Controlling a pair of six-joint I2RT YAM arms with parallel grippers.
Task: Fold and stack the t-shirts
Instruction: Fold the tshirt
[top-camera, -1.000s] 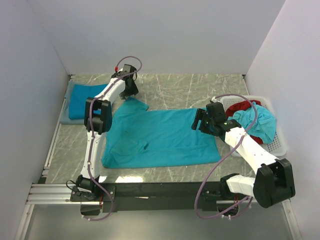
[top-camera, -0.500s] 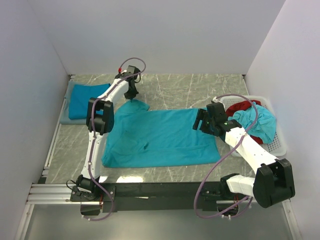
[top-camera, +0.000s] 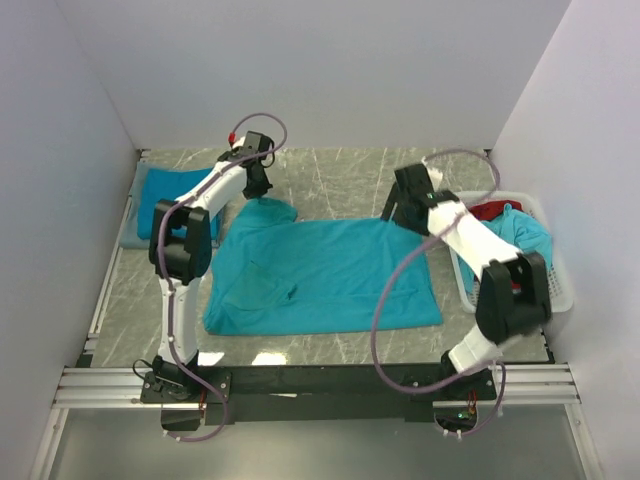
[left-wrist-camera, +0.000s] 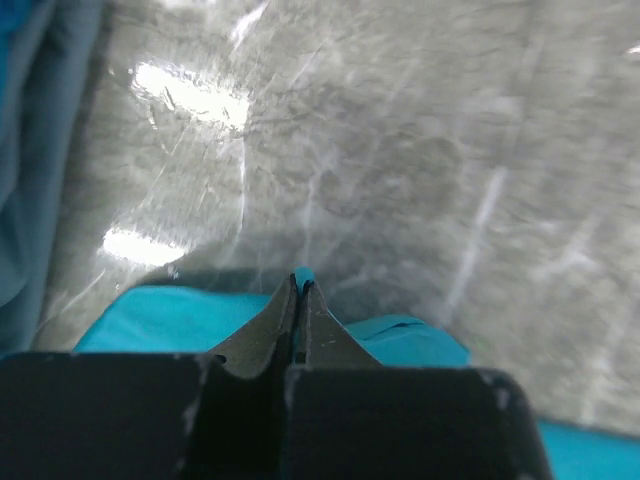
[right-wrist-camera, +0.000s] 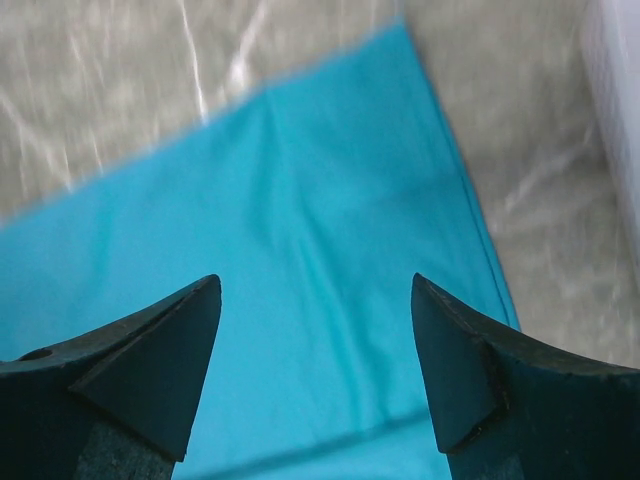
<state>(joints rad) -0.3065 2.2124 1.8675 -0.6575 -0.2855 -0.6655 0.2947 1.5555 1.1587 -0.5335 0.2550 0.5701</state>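
One teal t-shirt (top-camera: 320, 275) lies spread flat in the middle of the marble table. My left gripper (top-camera: 263, 192) stands at its far left corner, shut on a small pinch of the teal cloth (left-wrist-camera: 302, 278); the shirt (left-wrist-camera: 150, 315) spreads below the fingers. My right gripper (top-camera: 398, 215) hovers open over the shirt's far right corner, cloth (right-wrist-camera: 320, 220) showing between its fingers (right-wrist-camera: 160, 350), which touch nothing. A folded teal t-shirt (top-camera: 160, 205) rests at the far left. Another teal t-shirt (top-camera: 530, 240) lies crumpled in the basket.
The white lattice basket (top-camera: 560, 295) stands at the right wall, also holding a red garment (top-camera: 488, 211); its side shows at the edge of the right wrist view (right-wrist-camera: 622, 120). A grey cloth (top-camera: 130, 238) lies under the folded shirt. White walls enclose the table.
My left gripper has closed on the shirt's far left corner. The right arm has swung from the shirt's right edge up to its far right corner, staying open.
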